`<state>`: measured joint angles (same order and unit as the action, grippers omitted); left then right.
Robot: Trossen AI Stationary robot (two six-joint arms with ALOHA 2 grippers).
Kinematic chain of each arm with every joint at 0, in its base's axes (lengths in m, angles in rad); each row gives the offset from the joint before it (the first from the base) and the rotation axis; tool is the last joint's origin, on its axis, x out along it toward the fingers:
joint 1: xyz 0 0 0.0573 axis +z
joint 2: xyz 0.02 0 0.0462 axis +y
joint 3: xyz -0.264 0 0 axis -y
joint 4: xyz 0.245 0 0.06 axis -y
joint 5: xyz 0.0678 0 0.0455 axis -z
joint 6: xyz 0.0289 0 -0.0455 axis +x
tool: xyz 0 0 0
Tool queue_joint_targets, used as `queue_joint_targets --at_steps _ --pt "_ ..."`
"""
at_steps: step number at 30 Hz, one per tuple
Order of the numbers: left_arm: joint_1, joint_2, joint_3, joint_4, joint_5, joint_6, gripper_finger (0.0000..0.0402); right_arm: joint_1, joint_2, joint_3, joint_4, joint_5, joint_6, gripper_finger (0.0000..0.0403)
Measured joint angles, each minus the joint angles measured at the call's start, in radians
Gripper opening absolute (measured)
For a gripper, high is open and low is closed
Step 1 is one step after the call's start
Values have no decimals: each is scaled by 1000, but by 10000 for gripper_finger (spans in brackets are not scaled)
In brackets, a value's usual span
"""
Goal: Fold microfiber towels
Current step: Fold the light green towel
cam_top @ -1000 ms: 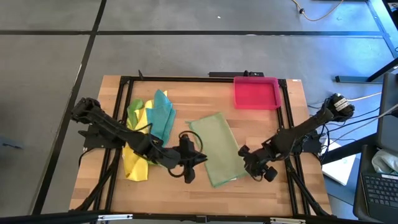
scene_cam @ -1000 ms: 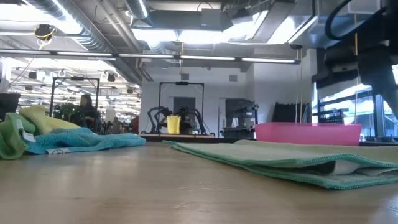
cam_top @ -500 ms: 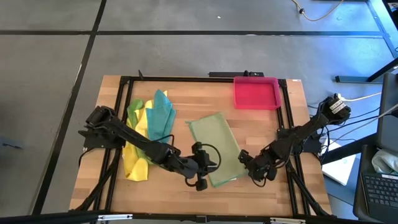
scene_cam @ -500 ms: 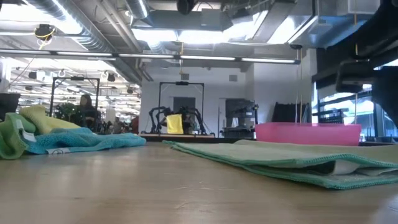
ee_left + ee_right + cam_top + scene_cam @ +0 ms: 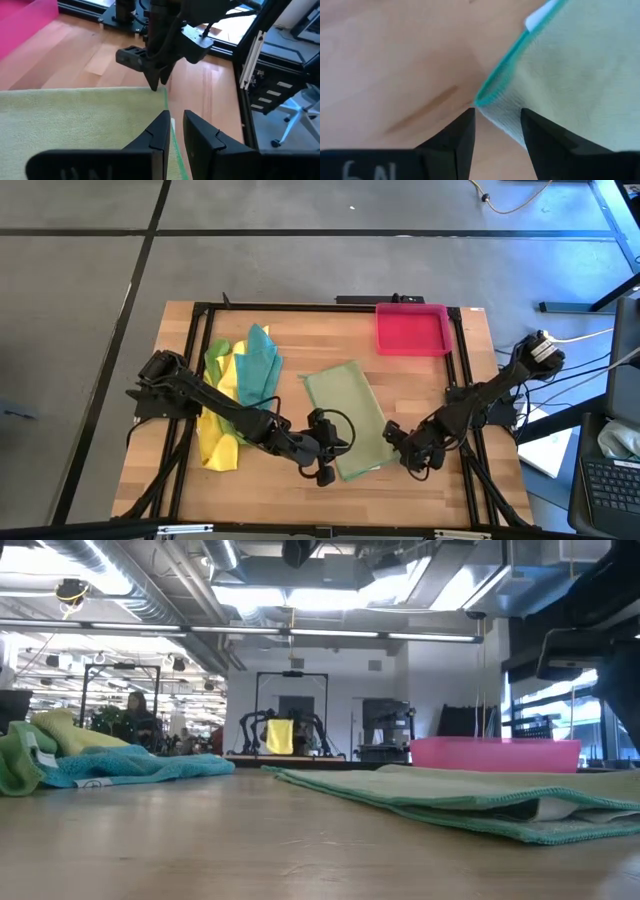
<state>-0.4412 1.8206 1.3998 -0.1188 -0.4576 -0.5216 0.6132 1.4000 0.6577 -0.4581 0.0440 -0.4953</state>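
Observation:
A pale olive green towel [image 5: 345, 420] lies folded flat on the middle of the table, its teal-hemmed layers showing in the low view [image 5: 450, 795]. My left gripper [image 5: 332, 468] hangs above the towel's near left corner with a narrow gap between its fingers [image 5: 173, 120] and nothing in it. My right gripper [image 5: 398, 448] points steeply down at the near right corner, open, one finger on each side of it [image 5: 497, 112]. Yellow [image 5: 215, 445], bright green [image 5: 215, 360] and teal [image 5: 262, 370] towels lie heaped at the left. My right gripper's open fingers [image 5: 457, 132] stand on either side of the towel's near right corner [image 5: 480, 100], coming from above. I cannot tell whether they touch it. The corner lies flat on the table.
A pink-red tray [image 5: 412, 328] stands at the far right of the table. The heap of towels [image 5: 60, 755] fills the left side. Bare wood [image 5: 300, 340] lies between the towels and the tray. A black frame [image 5: 200, 310] runs along the table's edges.
My left gripper has gone toward the table's right and near edges and down, reaching the olive towel's near left corner, then held still. My right gripper has sunk a little over the near right corner and rolled at the wrist. The towels have not moved.

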Motion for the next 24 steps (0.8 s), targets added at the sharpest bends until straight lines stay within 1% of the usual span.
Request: queue_joint_targets --at_steps 4,6,8,11,12,17,24 --pt "0 0 0 0 0 -24 44 0 -29 0 38 63 -35 161" --pt "0 0 0 0 0 -25 44 -1 -43 0 44 64 -42 161" --pt "0 0 0 -3 0 -25 44 -1 -44 0 44 18 -42 161" --pt "1 0 0 -10 0 -25 44 0 -40 -17 69 -93 -41 161" --pt "3 0 0 -13 0 -25 44 1 -39 -30 84 -103 -45 161" --pt "13 0 0 -18 -1 -26 44 -1 -39 -90 157 -104 -85 162" --pt "16 0 0 -19 -1 -47 44 -1 -39 -107 121 -91 -81 162"
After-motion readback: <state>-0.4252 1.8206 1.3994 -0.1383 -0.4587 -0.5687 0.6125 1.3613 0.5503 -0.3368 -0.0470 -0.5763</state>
